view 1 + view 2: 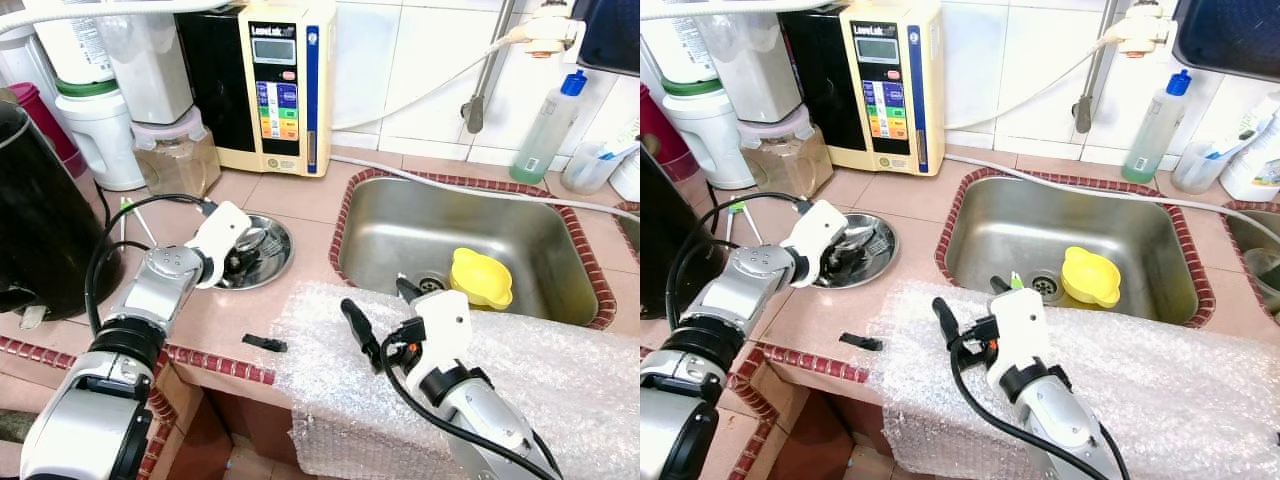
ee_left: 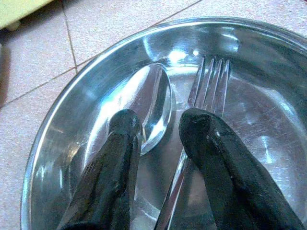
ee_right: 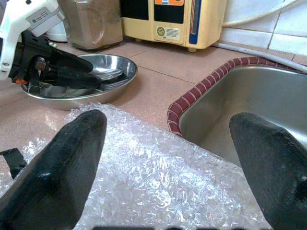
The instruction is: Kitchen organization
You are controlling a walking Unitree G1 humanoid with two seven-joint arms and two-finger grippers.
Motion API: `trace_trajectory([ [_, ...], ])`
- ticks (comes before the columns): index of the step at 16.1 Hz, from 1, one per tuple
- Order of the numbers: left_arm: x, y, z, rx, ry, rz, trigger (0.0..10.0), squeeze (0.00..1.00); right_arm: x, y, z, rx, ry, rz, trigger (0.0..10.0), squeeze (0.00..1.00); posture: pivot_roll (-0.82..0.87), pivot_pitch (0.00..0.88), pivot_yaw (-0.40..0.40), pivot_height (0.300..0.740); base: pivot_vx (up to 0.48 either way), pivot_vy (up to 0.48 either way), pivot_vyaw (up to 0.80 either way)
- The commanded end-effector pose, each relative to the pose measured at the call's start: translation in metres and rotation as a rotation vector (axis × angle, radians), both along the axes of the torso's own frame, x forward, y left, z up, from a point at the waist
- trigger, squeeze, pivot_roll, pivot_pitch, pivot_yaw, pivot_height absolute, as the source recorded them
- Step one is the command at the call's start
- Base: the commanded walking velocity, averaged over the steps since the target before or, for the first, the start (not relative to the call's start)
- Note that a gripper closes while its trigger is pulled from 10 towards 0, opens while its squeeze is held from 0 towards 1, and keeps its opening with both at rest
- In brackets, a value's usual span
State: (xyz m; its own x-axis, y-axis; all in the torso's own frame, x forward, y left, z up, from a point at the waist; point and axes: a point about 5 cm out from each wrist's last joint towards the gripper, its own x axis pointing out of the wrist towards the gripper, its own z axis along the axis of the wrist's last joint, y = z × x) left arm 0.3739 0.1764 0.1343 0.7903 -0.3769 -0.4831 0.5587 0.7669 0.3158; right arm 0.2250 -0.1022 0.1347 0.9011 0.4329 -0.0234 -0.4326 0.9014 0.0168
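My left claw [image 2: 158, 139] is down in the steel dish [image 2: 57, 129], fingers slightly spread, one on the spoon [image 2: 151, 103], the other on the fork [image 2: 208, 84] handle. Nothing pinched yet. Dish sits on the counter [image 1: 300, 195], left of the sink [image 1: 450, 225]. Looks like the cutlery pick step. Next: centre on one handle, then close. Right claw [image 3: 168, 143] hovers wide open above the bubble wrap [image 3: 158, 177] at the counter edge. Yellow cup [image 1: 480, 278] sits in the sink.
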Motion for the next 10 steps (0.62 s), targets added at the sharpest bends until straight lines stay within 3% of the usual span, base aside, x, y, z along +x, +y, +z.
trace_trajectory([
  [1, -0.0077, 0.0012, -0.017, 0.006, 0.088, -0.003, 0.0, 0.0, 0.0019, 0.0011, 0.0013, -0.006, -0.011, 0.008, 10.0, 0.0, 0.06, 0.0, 0.041, 0.74, 0.0, 0.0, 0.0],
  [7, -0.0146, -0.0035, -0.0226, -0.003, 0.112, -0.038, 0.0, 0.0, 0.0029, 0.0013, 0.0011, -0.009, -0.013, 0.011, 10.0, 0.0, 0.07, 0.0, 0.039, 0.74, 0.0, 0.0, 0.0],
  [10, -0.0127, -0.0039, -0.0182, -0.024, 0.073, -0.008, 0.0, 0.0, 0.006, -0.0005, 0.0016, -0.014, -0.019, 0.007, 10.0, 0.0, 0.07, 0.0, 0.036, 0.74, 0.0, 0.0, 0.0],
])
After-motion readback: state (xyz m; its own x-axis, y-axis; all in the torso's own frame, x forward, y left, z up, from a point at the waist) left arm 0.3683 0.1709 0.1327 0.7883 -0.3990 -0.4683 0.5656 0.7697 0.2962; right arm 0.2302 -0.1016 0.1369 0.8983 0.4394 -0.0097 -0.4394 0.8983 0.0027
